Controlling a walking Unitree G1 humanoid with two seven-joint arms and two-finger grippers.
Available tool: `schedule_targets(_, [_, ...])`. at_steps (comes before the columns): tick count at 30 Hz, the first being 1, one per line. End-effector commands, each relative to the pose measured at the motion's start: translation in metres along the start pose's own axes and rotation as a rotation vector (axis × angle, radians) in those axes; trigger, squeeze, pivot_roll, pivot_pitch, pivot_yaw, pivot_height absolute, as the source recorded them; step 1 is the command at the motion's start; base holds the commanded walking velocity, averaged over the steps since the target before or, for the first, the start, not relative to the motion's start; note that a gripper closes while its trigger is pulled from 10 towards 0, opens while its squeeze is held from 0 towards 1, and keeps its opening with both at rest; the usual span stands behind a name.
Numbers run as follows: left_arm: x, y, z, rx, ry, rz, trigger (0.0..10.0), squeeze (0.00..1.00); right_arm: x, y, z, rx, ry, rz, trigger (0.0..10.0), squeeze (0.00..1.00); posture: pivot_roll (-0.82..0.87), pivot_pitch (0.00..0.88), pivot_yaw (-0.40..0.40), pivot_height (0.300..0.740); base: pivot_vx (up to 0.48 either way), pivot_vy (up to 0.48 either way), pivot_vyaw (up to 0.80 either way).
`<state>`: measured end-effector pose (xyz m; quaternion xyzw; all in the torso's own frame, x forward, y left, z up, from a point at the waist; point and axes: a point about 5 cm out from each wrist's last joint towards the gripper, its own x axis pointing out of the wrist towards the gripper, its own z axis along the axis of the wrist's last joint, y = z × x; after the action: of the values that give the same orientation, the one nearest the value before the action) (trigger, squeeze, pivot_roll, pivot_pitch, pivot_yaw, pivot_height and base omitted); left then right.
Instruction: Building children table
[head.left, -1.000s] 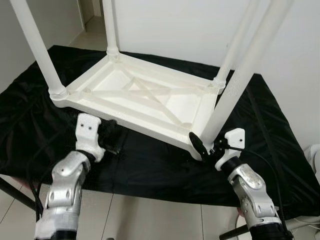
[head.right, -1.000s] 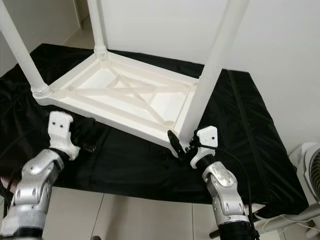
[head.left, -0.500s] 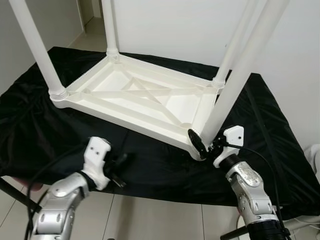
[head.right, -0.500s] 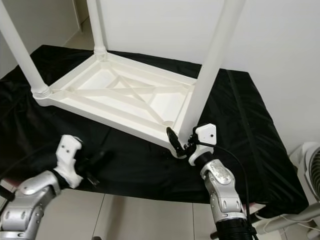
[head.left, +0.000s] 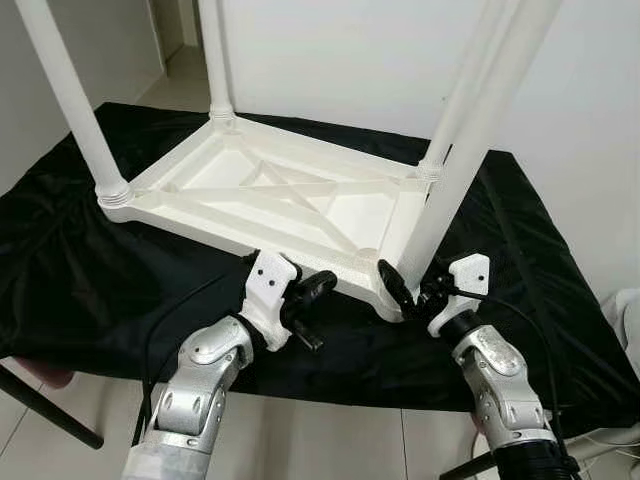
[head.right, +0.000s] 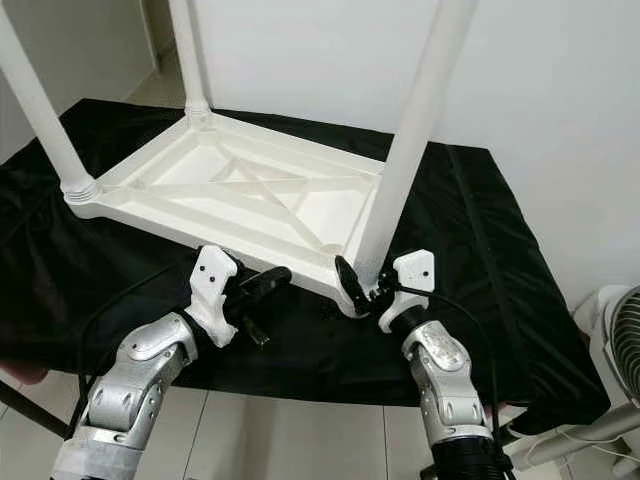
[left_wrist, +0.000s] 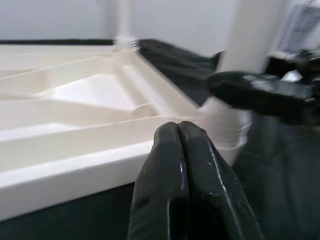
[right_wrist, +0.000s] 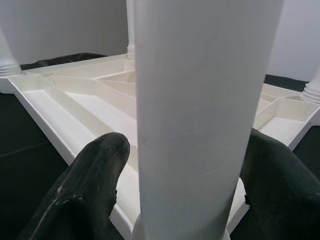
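The white plastic children table (head.left: 290, 195) lies upside down on a black cloth (head.left: 60, 260), four round legs pointing up. The right pincer (head.left: 405, 290) is open around the near corner leg (head.left: 450, 170) at its base. The left pincer (head.left: 318, 288), fingers clenched together, is just beside the table's near rim.
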<state>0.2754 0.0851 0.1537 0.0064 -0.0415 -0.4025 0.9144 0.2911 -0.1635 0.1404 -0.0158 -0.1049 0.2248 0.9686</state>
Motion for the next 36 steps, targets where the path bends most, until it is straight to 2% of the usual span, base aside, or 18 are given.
schedule_targets(1, [0.004, -0.002, 0.001, -0.01, -0.001, 0.005, 10.0, 0.0, -0.002, -0.005, -0.001, -0.007, 0.01, -0.005, 10.0, 0.0, -0.07, 0.0, -0.054, 0.74, 0.0, 0.0, 0.0])
schedule_targets(10, [0.019, -0.009, 0.001, -0.024, -0.008, 0.034, 10.0, 0.0, -0.003, -0.009, -0.003, -0.002, 0.035, -0.006, 10.0, 0.0, -0.06, 0.0, -0.061, 0.74, 0.0, 0.0, 0.0])
schedule_targets(14, [0.021, -0.014, 0.009, 0.018, -0.051, 0.028, 10.0, 0.0, -0.003, -0.003, -0.003, -0.024, 0.037, 0.03, 10.0, 0.0, -0.06, 0.0, -0.069, 0.74, 0.0, 0.0, 0.0])
schedule_targets(17, [0.021, -0.015, 0.008, -0.016, -0.042, 0.02, 10.0, 0.0, -0.004, 0.0, -0.005, -0.031, 0.044, 0.059, 10.0, 0.0, -0.05, 0.0, -0.079, 0.74, 0.0, 0.0, 0.0])
schedule_targets(18, [0.022, -0.015, 0.006, -0.036, -0.033, 0.017, 10.0, 0.0, -0.004, 0.0, -0.005, -0.029, 0.048, 0.066, 8.6, 0.0, -0.05, 0.0, -0.079, 0.74, 0.0, 0.0, 0.0])
schedule_targets(19, [0.022, -0.016, 0.007, -0.036, -0.035, 0.014, 10.0, 0.0, -0.004, 0.001, -0.005, -0.027, 0.047, 0.073, 8.0, 0.0, -0.05, 0.0, -0.082, 0.74, 0.0, 0.0, 0.0])
schedule_targets(21, [0.022, -0.016, 0.007, -0.036, -0.035, 0.014, 10.0, 0.0, -0.004, 0.001, -0.005, -0.027, 0.047, 0.073, 8.0, 0.0, -0.05, 0.0, -0.082, 0.74, 0.0, 0.0, 0.0])
schedule_targets(22, [0.022, -0.017, 0.007, -0.03, -0.036, 0.009, 10.0, 0.0, -0.004, 0.004, -0.006, -0.017, 0.05, 0.08, 0.0, 0.0, -0.05, 0.0, -0.082, 0.74, 0.0, 0.0, 0.0])
schedule_targets(28, [0.021, -0.017, 0.008, -0.011, -0.033, 0.002, 10.0, 0.0, -0.006, 0.009, -0.009, 0.002, 0.063, 0.083, 0.0, 0.0, -0.04, 0.004, -0.09, 0.74, 0.0, 0.0, 0.0])
schedule_targets(31, [0.014, -0.016, 0.009, 0.013, -0.03, -0.039, 10.0, 0.0, -0.006, 0.013, -0.009, 0.022, 0.067, 0.051, 0.0, 0.0, -0.03, 0.01, -0.097, 0.74, 0.0, 0.0, 0.0])
schedule_targets(34, [0.0, -0.024, 0.01, 0.088, -0.02, -0.163, 10.0, 0.0, -0.006, 0.023, -0.012, 0.03, 0.1, -0.019, 0.0, 0.0, -0.03, 0.016, -0.106, 0.74, 0.0, 0.0, 0.0])
schedule_targets(36, [0.0, -0.024, 0.01, 0.088, -0.02, -0.163, 10.0, 0.0, -0.006, 0.023, -0.012, 0.03, 0.1, -0.019, 0.0, 0.0, -0.03, 0.016, -0.106, 0.74, 0.0, 0.0, 0.0])
